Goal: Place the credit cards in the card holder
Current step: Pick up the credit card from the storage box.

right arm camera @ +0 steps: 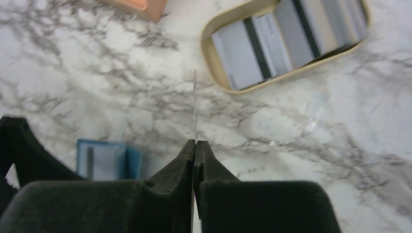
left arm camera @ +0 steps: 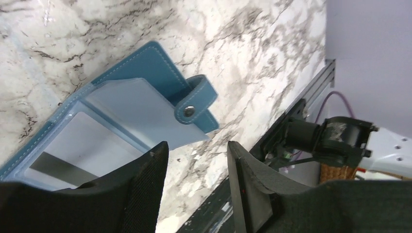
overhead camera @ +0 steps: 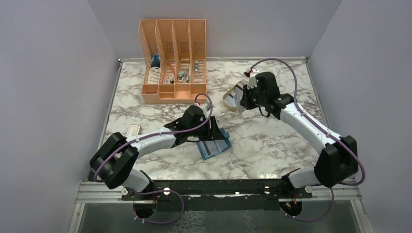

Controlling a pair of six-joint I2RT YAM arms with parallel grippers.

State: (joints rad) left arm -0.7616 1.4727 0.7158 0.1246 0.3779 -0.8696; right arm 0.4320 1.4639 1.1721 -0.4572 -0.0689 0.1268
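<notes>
Two arms are mounted at the near edge of the marble bench. Nearest to them, the card holder is laid open and flat on the bench, a little left of centre, pale slots up. In the left wrist view a striped card is seen inside a clear slot, and the strap with its stud is folded over the pale inner flap. The left hand is held low over the holder's far side, fingers spread apart with nothing between them. Whether a finger touches the holder cannot be told. A small pale box is seen at the left side of the bench, beside the left arm and well apart from the holder.

Farther back and right of centre, the right hand is held at the beige oval tray. Its fingers are pressed together on one credit card, seen edge-on as a thin upright line. More credit cards, grey and pale with dark stripes, are overlapped inside the tray. Farthest, an orange file rack is stood by the back wall, small items in its slots.
</notes>
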